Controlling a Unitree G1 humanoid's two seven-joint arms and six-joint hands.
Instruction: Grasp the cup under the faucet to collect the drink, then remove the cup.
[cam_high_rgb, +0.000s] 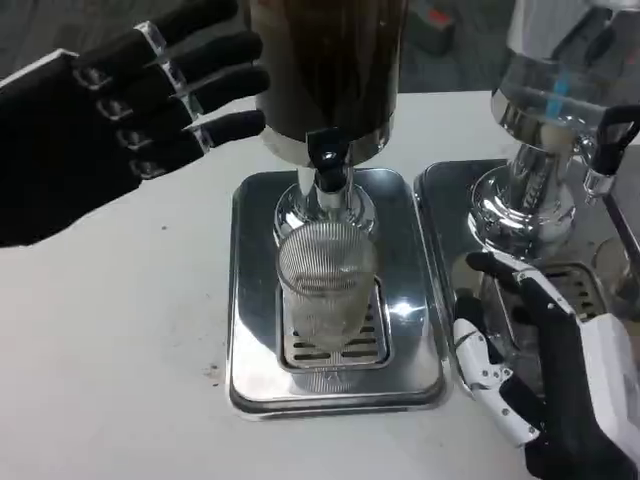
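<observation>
Looking down from my head view, I see the ribbed clear cup (326, 285) standing upright on the slotted grate of the steel drip tray (250, 300), directly under the black faucet (327, 160) of the dark dispenser (330, 70). It looks light, rigid, slippery and likely breakable, so I would wrap it around mid-wall. My left hand (120, 110) hovers spread and empty beside the dispenser; my right hand (545, 370) waits with fingers apart, holding nothing, right of the tray.

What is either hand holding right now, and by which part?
Nothing is held. The left hand hovers open beside the dispenser; the right hand is open, apart from the cup on the drip tray.
</observation>
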